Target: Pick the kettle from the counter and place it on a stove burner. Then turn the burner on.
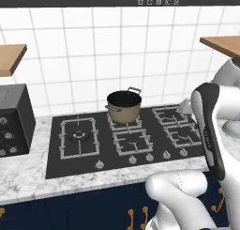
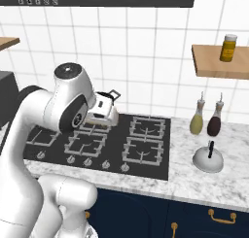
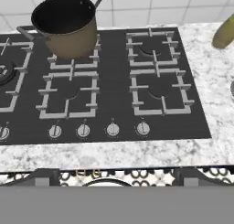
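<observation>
The kettle [image 2: 208,160] is sitting on the counter [image 2: 194,181] at about three o'clock from the cooktop [image 2: 160,152], just in front of two slim bottles [image 2: 197,118]. The pot [image 1: 124,106] is resting on a rear grate, at twelve o'clock from the middle burner [image 3: 69,94]. The gripper is hanging above the cooktop's front edge and looking down over the knobs [image 3: 113,129]; its fingertips are too hidden to judge, so I cannot tell its spread.
</observation>
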